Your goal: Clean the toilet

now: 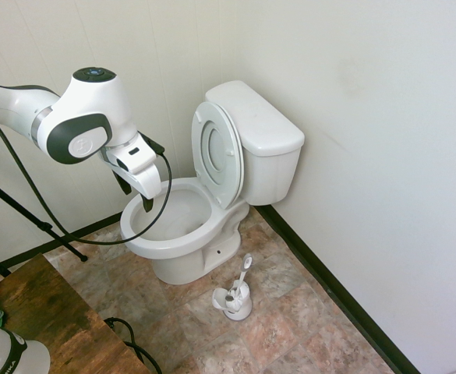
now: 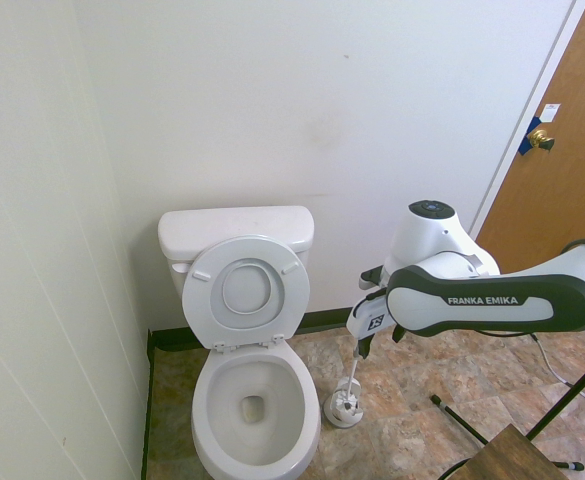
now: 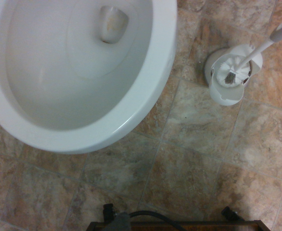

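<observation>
The toilet (image 1: 204, 210) stands against the wall, seat and lid raised against its tank. Beside its base, a brush holder (image 1: 235, 300) with a brush (image 3: 233, 71) sits on the tiled floor (image 1: 305, 319). Above the floor beside the bowl hangs the gripper (image 1: 134, 195), fingers spread, empty.

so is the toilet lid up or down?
Up. The lid and seat stand raised against the tank, leaving the bowl open; the wrist view looks straight into it.

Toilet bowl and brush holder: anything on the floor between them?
No. Wrist view shows only bare tile between the toilet and the brush holder.
</observation>
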### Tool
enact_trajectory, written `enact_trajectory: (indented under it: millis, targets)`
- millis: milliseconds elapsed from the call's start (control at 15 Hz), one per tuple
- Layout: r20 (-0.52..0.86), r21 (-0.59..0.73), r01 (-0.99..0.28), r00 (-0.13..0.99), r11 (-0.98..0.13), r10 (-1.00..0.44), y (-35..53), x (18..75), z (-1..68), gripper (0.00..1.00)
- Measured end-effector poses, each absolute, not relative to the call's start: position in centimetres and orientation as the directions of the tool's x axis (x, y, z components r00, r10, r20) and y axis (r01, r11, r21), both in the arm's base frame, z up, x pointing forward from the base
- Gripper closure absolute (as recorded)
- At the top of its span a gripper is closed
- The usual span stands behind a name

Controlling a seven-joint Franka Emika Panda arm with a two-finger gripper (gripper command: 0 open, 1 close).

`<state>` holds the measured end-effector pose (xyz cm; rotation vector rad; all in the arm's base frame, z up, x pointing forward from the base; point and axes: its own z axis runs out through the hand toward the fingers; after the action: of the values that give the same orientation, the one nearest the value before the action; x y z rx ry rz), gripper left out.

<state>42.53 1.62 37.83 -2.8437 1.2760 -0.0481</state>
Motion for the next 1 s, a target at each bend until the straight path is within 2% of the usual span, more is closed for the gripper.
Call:
enact_trajectory:
  millis: [200,400,600,1000]
  targets:
    - [0.02,-0.04,-0.761,0.648,-0.648,-0.762,1.0,43.3,37.5,0.0]
    - [0.03,-0.048,-0.84,0.539,-0.54,-0.842,-2.9,47.2,35.5,0.0]
    - [-0.001,-0.012,-0.907,0.421,-0.421,-0.907,-6.9,51.9,30.6,0.0]
    - [-0.063,0.053,-0.961,0.267,-0.271,-0.962,-13.2,60.4,18.7,0.0]
